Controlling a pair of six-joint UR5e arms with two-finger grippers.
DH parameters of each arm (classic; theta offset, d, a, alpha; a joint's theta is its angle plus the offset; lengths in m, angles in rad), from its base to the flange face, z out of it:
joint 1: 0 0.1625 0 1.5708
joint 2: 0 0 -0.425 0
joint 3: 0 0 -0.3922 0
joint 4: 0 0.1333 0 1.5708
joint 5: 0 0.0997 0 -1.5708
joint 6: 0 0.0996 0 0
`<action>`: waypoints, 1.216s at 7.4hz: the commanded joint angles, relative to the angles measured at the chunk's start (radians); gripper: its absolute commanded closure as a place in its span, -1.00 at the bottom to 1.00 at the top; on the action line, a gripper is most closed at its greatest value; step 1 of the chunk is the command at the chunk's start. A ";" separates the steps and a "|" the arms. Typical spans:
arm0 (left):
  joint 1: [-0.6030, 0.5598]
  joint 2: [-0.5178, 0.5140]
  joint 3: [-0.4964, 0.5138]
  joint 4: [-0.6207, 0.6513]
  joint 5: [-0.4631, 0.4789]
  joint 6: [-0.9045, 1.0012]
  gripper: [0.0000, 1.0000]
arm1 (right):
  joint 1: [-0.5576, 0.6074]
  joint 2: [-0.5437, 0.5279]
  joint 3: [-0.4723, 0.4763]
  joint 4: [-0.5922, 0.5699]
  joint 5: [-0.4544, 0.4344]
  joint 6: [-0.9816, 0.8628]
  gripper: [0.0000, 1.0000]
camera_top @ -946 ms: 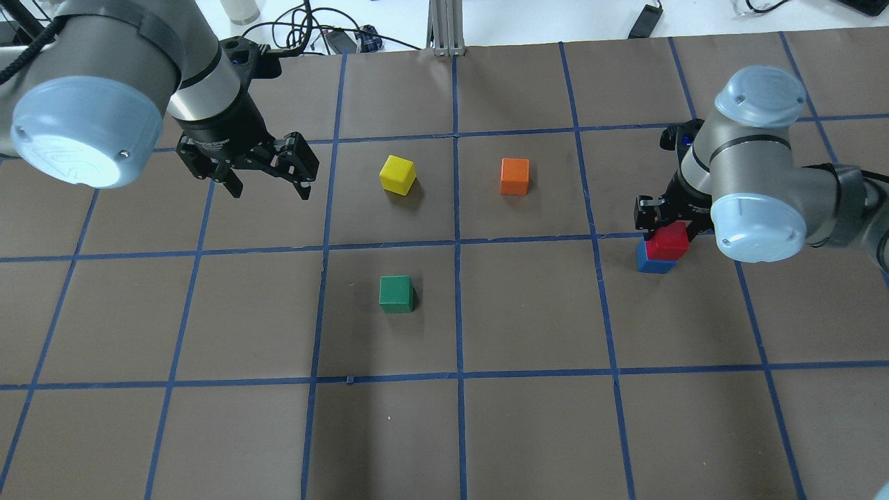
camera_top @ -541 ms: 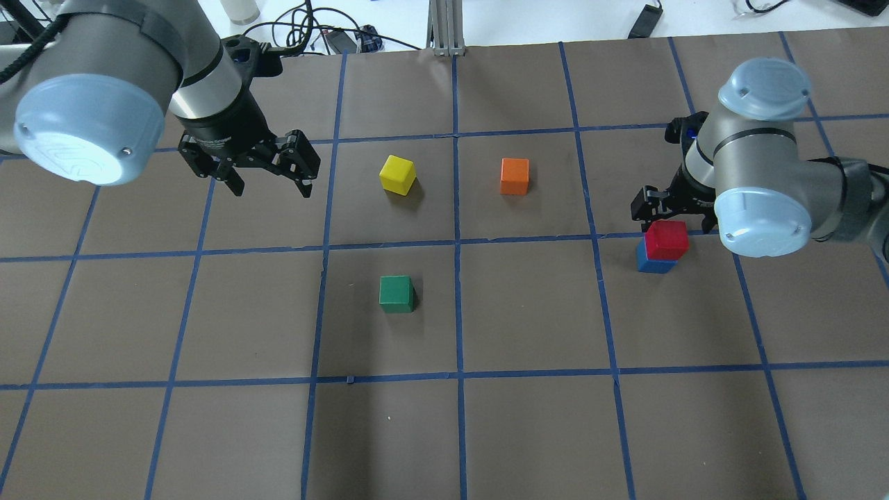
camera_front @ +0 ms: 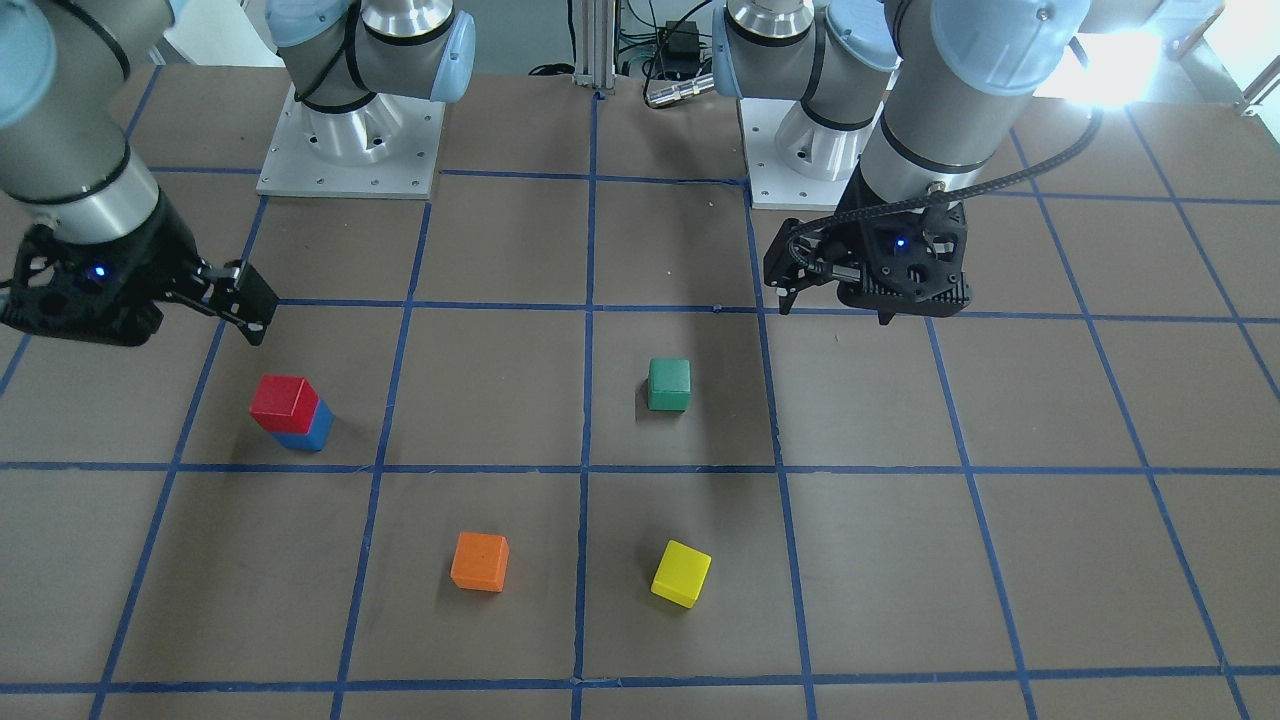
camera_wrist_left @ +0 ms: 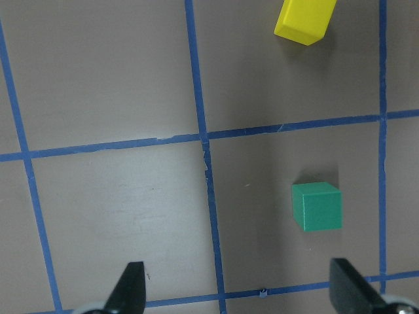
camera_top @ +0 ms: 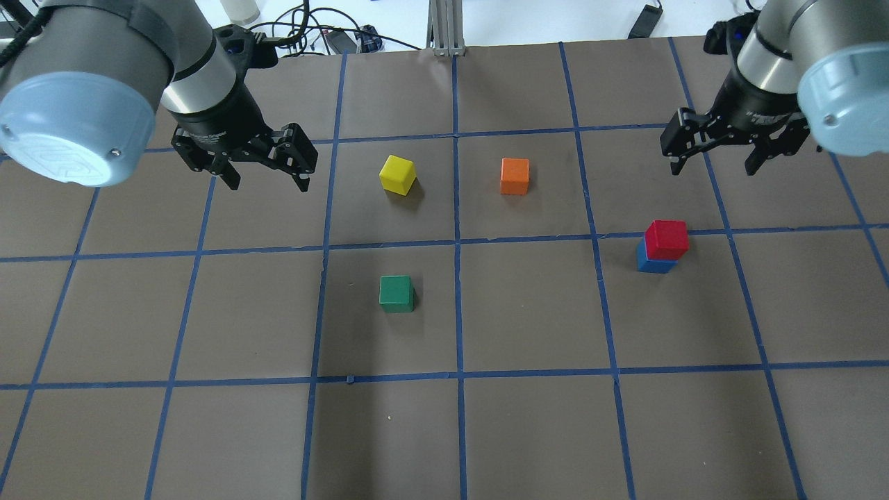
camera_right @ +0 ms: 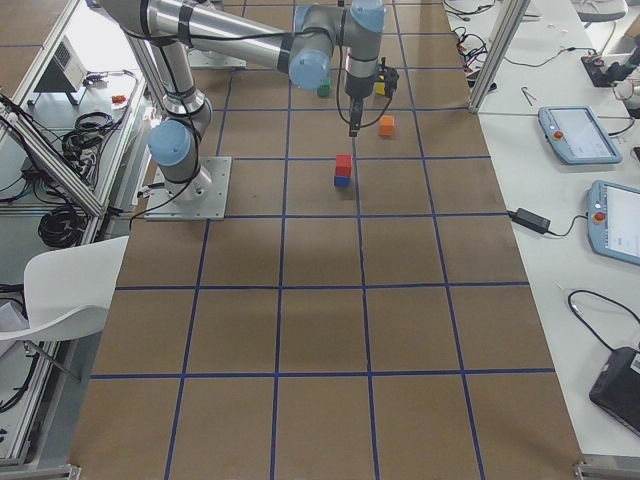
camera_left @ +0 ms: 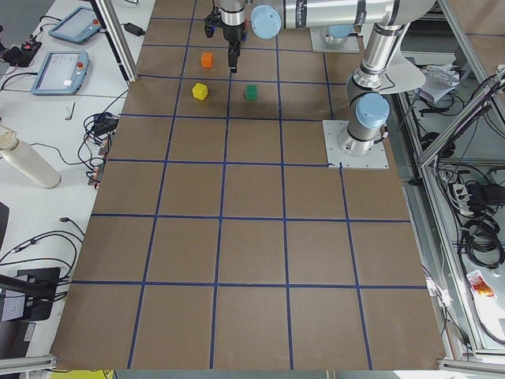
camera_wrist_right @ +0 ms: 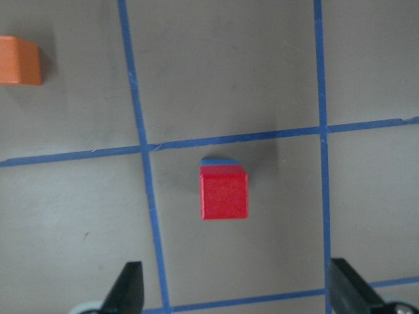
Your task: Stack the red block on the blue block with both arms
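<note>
While matte red cube [camera_top: 667, 238] sits atop blue cube [camera_top: 651, 264], seemingly flush | L gripper [camera_top: 268, 185], R gripper [camera_top: 712, 169]: spread, empty

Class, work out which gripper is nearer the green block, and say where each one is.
Left. The left gripper hangs a little to the robot's left of the green block. The right gripper is much farther off on the other side, raised near the red block.

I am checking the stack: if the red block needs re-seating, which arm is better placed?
Right, probably: the right gripper hangs open near the red block on the blue block; the left gripper hangs far off.
</note>
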State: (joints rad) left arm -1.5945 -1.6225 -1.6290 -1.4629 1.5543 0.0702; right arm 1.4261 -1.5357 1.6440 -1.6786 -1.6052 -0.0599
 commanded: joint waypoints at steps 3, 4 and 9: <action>-0.012 0.065 0.027 -0.013 0.015 0.002 -1.00 | 0.048 -0.052 -0.067 0.071 0.045 0.034 -1.00; -0.008 0.067 0.037 -0.013 0.020 0.009 -1.00 | 0.048 -0.040 -0.064 0.066 0.060 0.038 -1.00; -0.001 0.084 0.023 -0.028 0.023 0.010 -1.00 | 0.189 0.002 -0.076 0.017 0.042 0.206 -1.00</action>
State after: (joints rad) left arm -1.5961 -1.5403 -1.6062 -1.4869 1.5771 0.0801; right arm 1.5696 -1.5444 1.5736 -1.6418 -1.5499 0.1108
